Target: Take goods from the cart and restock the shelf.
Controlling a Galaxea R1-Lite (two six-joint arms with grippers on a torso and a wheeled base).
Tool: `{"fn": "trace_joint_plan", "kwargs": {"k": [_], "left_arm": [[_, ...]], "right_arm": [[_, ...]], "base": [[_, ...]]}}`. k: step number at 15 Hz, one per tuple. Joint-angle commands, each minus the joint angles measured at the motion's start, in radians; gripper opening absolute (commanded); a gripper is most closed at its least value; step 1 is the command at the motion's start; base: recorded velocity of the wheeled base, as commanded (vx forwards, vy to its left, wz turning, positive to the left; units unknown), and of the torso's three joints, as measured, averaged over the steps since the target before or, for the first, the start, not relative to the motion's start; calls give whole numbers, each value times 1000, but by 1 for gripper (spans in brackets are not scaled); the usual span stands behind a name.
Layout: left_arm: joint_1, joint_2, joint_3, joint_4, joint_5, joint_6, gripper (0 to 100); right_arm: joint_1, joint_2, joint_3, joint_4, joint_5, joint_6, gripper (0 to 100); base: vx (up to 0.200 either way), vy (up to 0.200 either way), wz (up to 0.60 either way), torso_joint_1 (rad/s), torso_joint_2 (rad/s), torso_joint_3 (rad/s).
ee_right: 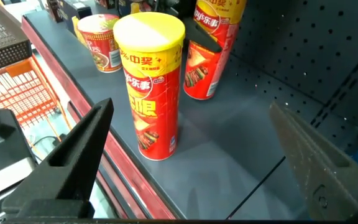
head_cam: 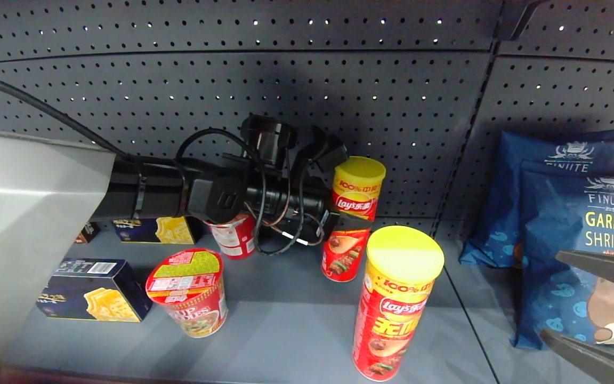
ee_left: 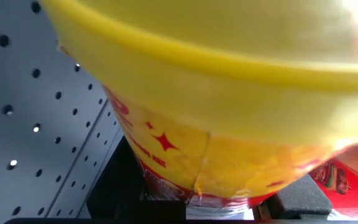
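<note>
A red chip can with a yellow lid (head_cam: pixel 356 194) stands near the back of the grey shelf (head_cam: pixel 285 325). My left gripper (head_cam: pixel 350 218) is shut on its middle, coming in from the left. In the left wrist view the can's lid (ee_left: pixel 229 68) sits very close, with my left gripper (ee_left: pixel 210 202) around the can body below it. A second, matching chip can (head_cam: pixel 397 304) (ee_right: pixel 151 87) stands free nearer the shelf front. My right gripper (head_cam: pixel 595 309) (ee_right: pixel 194 168) hangs open to that can's right, holding nothing. The held can (ee_right: pixel 207 50) stands behind the free one.
Two cup noodles (head_cam: pixel 190 293) (head_cam: pixel 232 237) and dark blue boxes (head_cam: pixel 94 290) (head_cam: pixel 158 229) occupy the shelf's left half. Blue shrimp snack bags (head_cam: pixel 579 213) lean against the pegboard wall (head_cam: pixel 339 96) at right. The wire cart (ee_right: pixel 5 68) sits below the shelf's front edge.
</note>
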Motion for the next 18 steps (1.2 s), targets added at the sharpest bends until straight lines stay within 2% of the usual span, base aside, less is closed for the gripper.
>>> {"fn": "trace_joint_plan", "kwargs": {"k": [1, 4, 8, 18], "left_arm": [[0, 14, 0, 0, 1, 0, 0], [0, 20, 12, -25, -1, 0, 0], [0, 23, 81, -132, -9, -4, 0], [-1, 38, 66, -140, -21, -9, 0]], "right_arm": [[0, 1, 5, 0, 1, -1, 100], [0, -1, 14, 0, 1, -1, 100], [0, 2, 16, 0, 1, -1, 100], [6, 4, 17, 0, 1, -1, 100]], "base": [[0, 0, 0, 0, 0, 0], [0, 0, 0, 0, 0, 0], [0, 0, 0, 0, 0, 0], [0, 0, 0, 0, 0, 0]]}}
